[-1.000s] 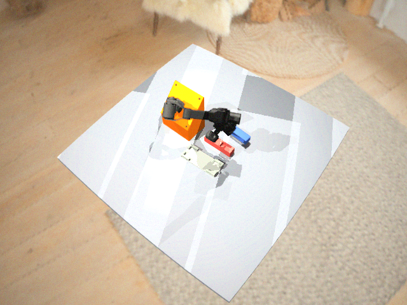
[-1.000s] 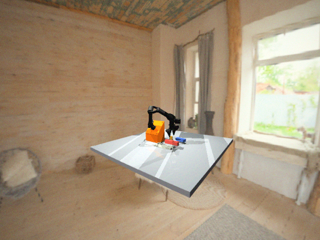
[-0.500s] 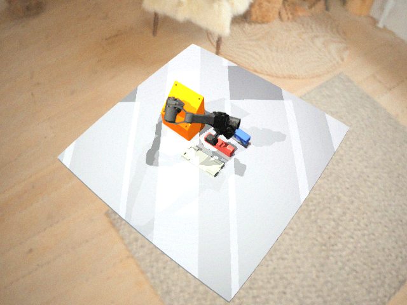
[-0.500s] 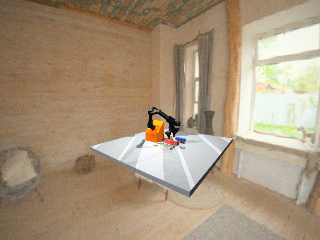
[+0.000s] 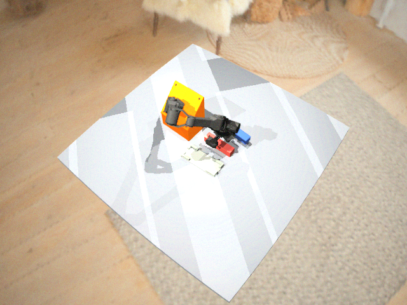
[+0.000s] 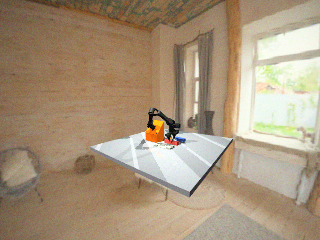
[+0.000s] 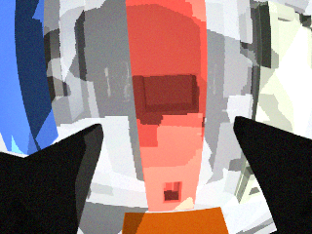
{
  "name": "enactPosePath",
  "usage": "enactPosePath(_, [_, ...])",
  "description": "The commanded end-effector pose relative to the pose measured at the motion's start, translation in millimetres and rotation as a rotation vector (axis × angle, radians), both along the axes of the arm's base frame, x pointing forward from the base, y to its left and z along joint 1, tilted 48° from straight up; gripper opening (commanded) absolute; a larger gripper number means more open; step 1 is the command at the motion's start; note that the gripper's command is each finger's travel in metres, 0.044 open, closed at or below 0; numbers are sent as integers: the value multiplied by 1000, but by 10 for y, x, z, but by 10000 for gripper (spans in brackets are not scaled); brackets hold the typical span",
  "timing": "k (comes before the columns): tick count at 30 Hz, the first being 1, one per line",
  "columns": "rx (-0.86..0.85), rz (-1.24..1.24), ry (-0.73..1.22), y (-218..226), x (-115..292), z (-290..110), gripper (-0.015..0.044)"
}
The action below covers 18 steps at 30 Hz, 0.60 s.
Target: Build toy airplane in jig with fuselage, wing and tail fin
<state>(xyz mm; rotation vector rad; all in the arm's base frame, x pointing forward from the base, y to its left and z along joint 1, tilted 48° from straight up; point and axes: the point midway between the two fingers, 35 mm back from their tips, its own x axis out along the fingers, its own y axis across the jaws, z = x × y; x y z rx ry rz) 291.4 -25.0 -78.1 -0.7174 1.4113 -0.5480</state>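
Note:
The red fuselage [image 5: 226, 148] [image 6: 173, 142] [image 7: 166, 46] lies flat on the table, with a large dark socket in its top and a small one near one end. The blue wing [image 5: 243, 135] [image 6: 180, 139] [image 7: 26, 72] lies just beside it. The pale jig cradle [image 5: 203, 161] [image 6: 164, 146] [image 7: 287, 58] lies on the fuselage's other side and is empty. My gripper [image 5: 220, 139] [image 6: 170, 136] [image 7: 171, 127] is open and empty, low over the fuselage with a finger on each side of it. An orange piece [image 7: 175, 230] shows at the bottom of the wrist view; I cannot tell whether it is the tail fin.
The arm's orange base block [image 5: 184, 98] [image 6: 155, 133] stands just behind the parts. The white and grey table [image 5: 229, 213] [image 6: 175, 165] extends widely toward the front. A rug, a stool and a wicker mat lie on the floor around it.

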Motion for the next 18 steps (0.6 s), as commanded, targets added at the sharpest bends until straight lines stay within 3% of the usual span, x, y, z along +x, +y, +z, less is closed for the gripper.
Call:
enactPosePath(1, [-9, 3, 10, -60, -29, -49, 440])
enactPosePath(18, [-13, 4, 11, -266, -19, -225, 440])
